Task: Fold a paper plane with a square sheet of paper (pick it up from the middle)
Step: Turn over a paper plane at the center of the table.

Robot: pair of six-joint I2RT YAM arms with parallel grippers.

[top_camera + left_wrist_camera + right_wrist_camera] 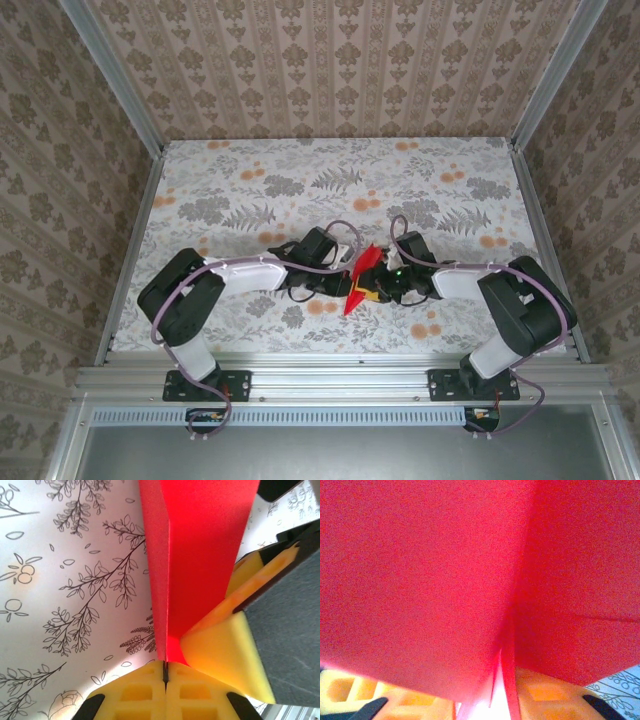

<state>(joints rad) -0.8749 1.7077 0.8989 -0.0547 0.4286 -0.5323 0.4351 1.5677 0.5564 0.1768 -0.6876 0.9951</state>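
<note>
Red paper sheet [360,280], already creased into a pointed fold, is standing on edge over the floral counter [250,190], between my two claws and close to the near side. On the left, my left claw [165,676] is pinching the crease. Its yellow pads are pressing together with the folded edge caught in the seam, which I judge is holding the sheet upright so the other side can be worked. In the middle, the two red flaps are opening away from that pinch in a shallow V. On the right, my right claw [495,700] is facing the sheet from the opposite side, one yellow pad lying against a flap and a thin paper edge running between its fingers. Whether it is clamped I cannot tell.
</note>
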